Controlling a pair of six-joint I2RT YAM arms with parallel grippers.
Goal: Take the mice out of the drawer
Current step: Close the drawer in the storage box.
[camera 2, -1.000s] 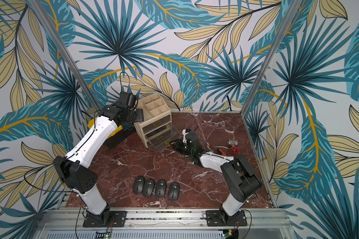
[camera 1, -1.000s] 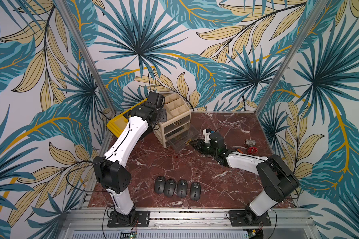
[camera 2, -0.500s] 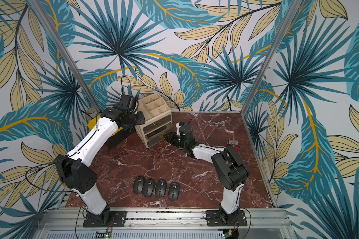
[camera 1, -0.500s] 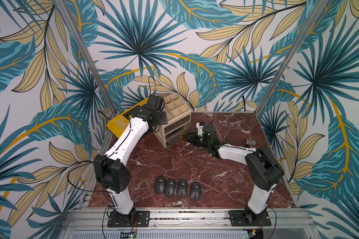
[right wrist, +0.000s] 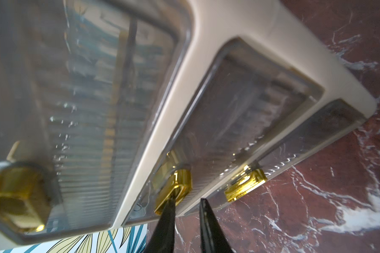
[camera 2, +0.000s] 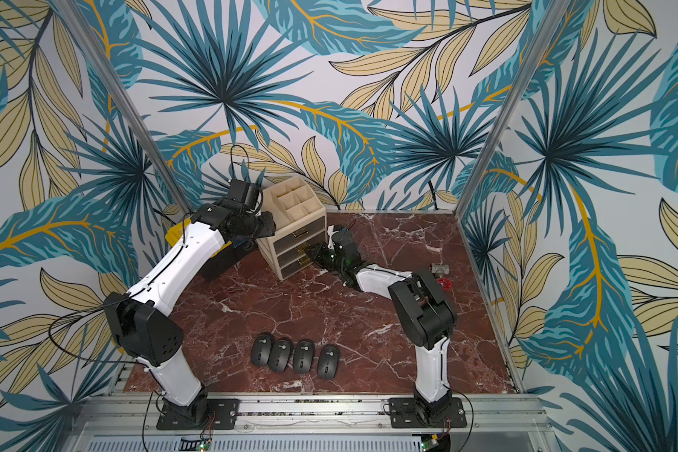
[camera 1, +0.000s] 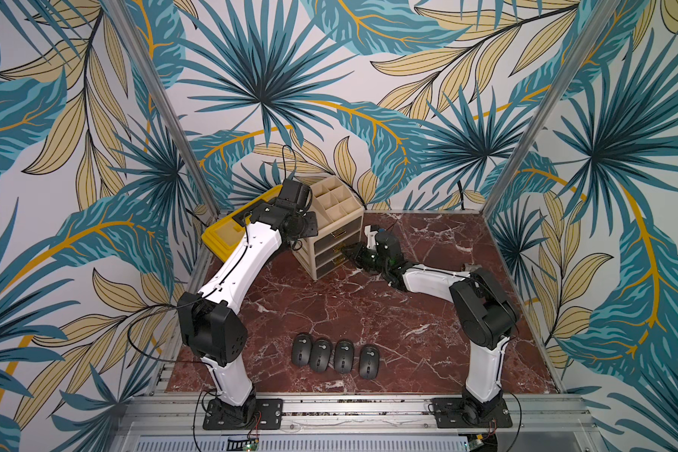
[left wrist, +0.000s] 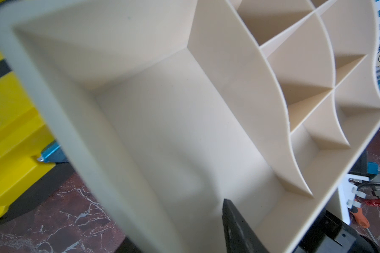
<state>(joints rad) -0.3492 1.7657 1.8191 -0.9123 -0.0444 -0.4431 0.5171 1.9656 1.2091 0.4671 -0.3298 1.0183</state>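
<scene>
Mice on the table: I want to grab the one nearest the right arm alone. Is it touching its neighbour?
Apart. A top view shows a strip of table between that mouse and its neighbour.

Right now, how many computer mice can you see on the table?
4 mice, side by side in one row near the table's front edge: leftmost mouse, second mouse, third mouse, rightmost mouse. More may be hidden inside the drawer organizer.

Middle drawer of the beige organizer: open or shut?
Shut: the middle drawer sits flush in the organizer frame; in both top views no drawer juts out.
</scene>
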